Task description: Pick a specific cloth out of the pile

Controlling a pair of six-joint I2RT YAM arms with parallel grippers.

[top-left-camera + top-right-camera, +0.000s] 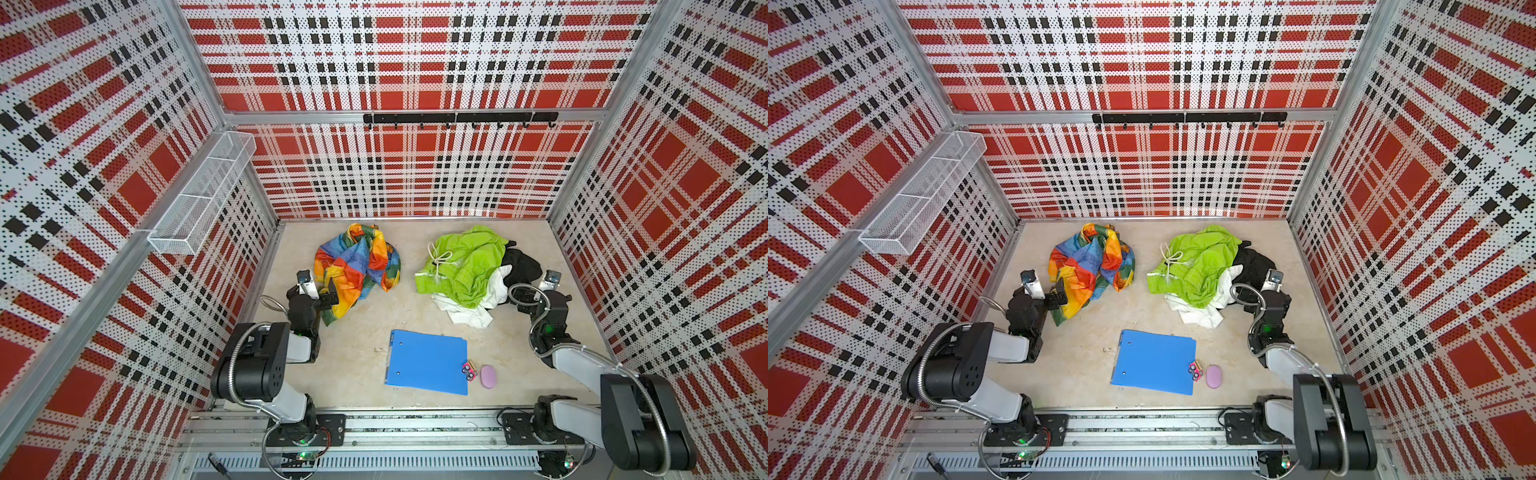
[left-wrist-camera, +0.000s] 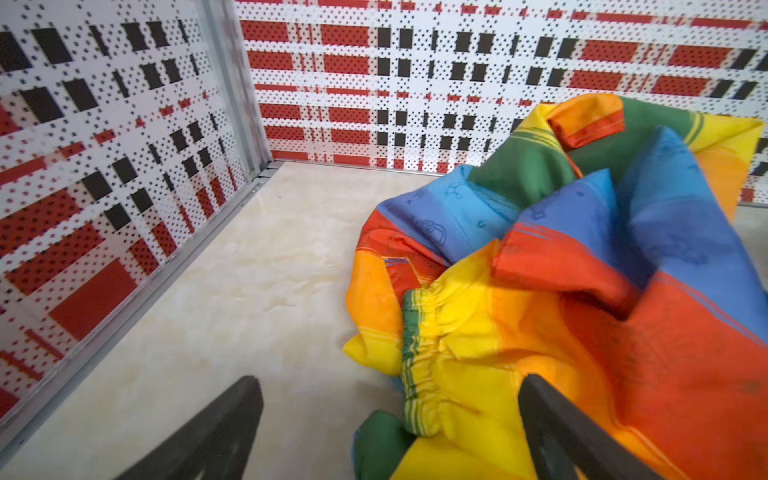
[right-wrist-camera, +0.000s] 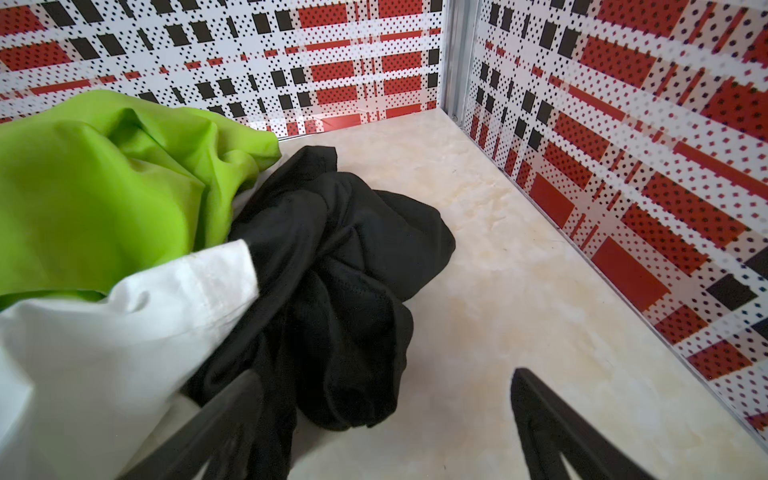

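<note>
**The cloth (image 1: pixel 357 270) lies well apart from the pile (image 1: pixel 469 270), so the picking-out looks pretty much done**

Both are spread wide. The left gripper (image 2: pixel 388 380) has the gathered hem (image 2: pixel 415 365) between its fingers but isn't pinching it (one finger might be brushing fabric, hard to tell). The right gripper (image 3: pixel 384 374) is empty beside the pile's black garment (image 3: pixel 340 270). The cloth is a crumpled lump at the table's (image 1: pixel 374 316) far left. Its long axis runs far-to-near, tail toward the left gripper. I'd guess only backing off remains.
</note>
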